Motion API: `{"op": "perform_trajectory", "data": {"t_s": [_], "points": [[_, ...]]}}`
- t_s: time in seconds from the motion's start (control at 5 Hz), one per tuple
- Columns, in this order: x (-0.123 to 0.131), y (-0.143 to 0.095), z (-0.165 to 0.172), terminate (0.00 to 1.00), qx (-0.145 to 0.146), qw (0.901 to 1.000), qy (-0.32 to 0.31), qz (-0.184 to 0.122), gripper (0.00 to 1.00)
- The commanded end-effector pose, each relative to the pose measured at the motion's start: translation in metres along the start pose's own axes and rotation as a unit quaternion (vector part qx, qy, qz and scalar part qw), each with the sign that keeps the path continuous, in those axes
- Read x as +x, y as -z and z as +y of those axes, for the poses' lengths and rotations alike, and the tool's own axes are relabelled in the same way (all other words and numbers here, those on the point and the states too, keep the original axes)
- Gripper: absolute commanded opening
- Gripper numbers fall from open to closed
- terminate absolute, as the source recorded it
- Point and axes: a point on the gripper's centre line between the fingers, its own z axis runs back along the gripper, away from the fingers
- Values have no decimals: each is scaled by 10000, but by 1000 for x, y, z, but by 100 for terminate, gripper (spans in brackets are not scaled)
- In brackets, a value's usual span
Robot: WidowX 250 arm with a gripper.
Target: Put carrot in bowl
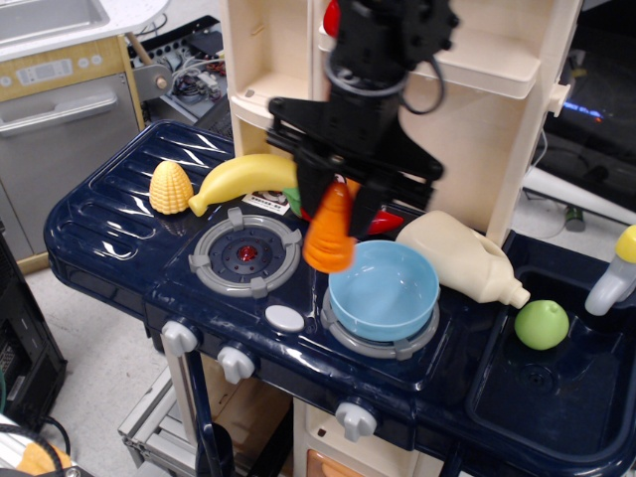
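Gripper (340, 199), black and somewhat blurred, hangs above the toy stove with its fingers closed on the narrow upper end of the carrot (331, 233). That carrot points wide base downward, tilted a little, and is lifted clear of the counter; in the frame its base overlaps the bowl's far-left rim, between the two burners. Whether it is right above the rim or hangs in front of it cannot be told.

Just right of the carrot, the bowl (385, 292) sits upright on the right burner ring (383, 345), light blue with nothing in it. Left of the carrot is the left burner (244, 257), grey with a red centre. A small grey oval button (284, 318) lies on the counter (109, 229) in front of the two burners, with knobs along the front edge below.

Behind the left burner a banana (241, 178) lies with its tip toward the corn (170, 187), which stands at the counter's left side. A bit of red chili (390, 220) shows behind the gripper, mostly hidden. Right of the bowl a cream bottle (460, 257) lies on its side, spout pointing right toward the sink (556, 397), where a green apple (542, 325) rests at the left edge. A white and yellow tap (617, 271) stands at the far right. Cream shelves (487, 70) rise behind the arm.
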Motion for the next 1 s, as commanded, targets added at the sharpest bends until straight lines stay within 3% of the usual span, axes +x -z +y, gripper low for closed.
{"op": "perform_trajectory", "data": {"t_s": [0.0, 0.2, 0.6, 0.8], "points": [[10, -4, -26, 0, -114, 9986, -283, -424, 0], [10, 13, -24, 0, -144, 9961, -88, -872, 100], [10, 13, -24, 0, -144, 9961, -88, -872, 100], [10, 13, -24, 100, -144, 9961, -88, -872, 100]]}}
